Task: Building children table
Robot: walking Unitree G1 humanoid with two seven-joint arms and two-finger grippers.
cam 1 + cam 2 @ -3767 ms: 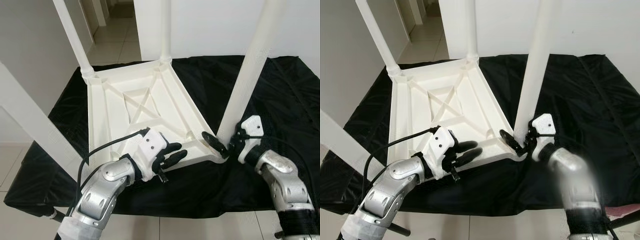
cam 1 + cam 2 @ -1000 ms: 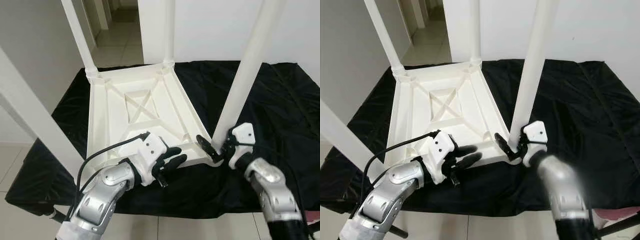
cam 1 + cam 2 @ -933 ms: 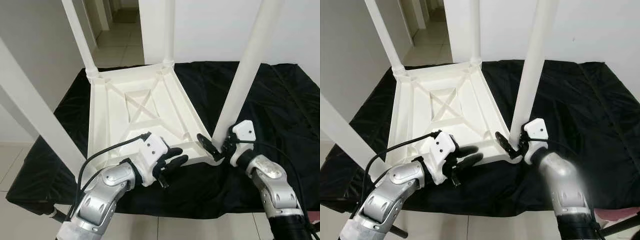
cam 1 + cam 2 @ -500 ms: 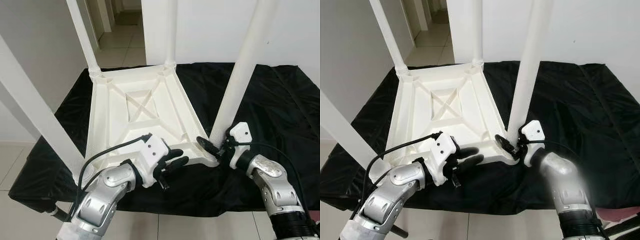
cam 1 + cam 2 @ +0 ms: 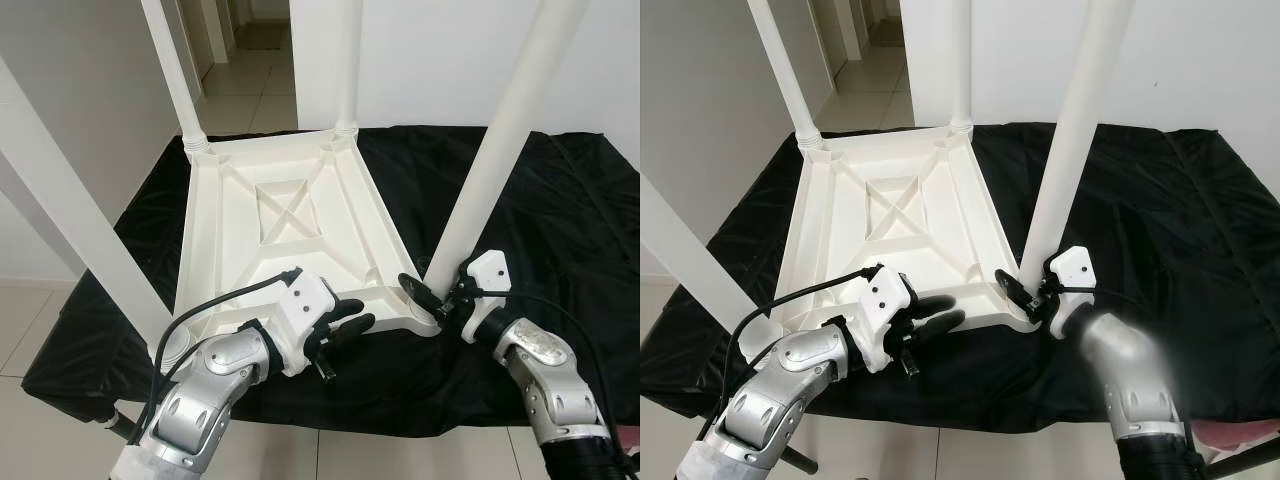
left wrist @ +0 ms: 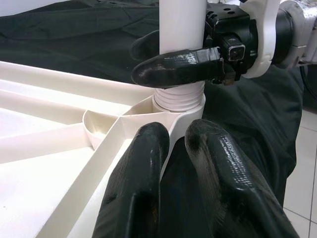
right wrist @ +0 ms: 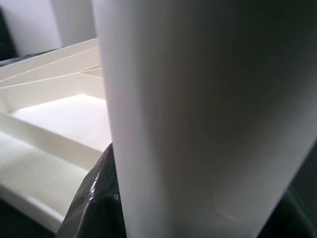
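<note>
The white plastic table top (image 5: 285, 235) lies upside down on a black cloth (image 5: 560, 230), ribbed underside up, with legs standing in its corner sockets. The near-right table leg (image 5: 490, 160) rises from its socket (image 6: 178, 101) and sits between the right gripper (image 5: 432, 297)'s two black fingers, which are closed around its base just above the threaded collar; one finger crosses the front of the leg, the other wraps behind. The left gripper (image 5: 345, 322) hovers over the near rim of the table top just beside that socket, its fingers (image 6: 143, 173) nearly together with only a narrow gap, neither pressing on the rim nor clamped on anything.

The step in hand looks like seating or turning this leg home. The chief risk is that the leg goes in crooked: a sideways pull from the right gripper would cross-thread the collar or tip the light top. With the left fingers off the smooth rim, the whole top could skid across the slack cloth.
</note>
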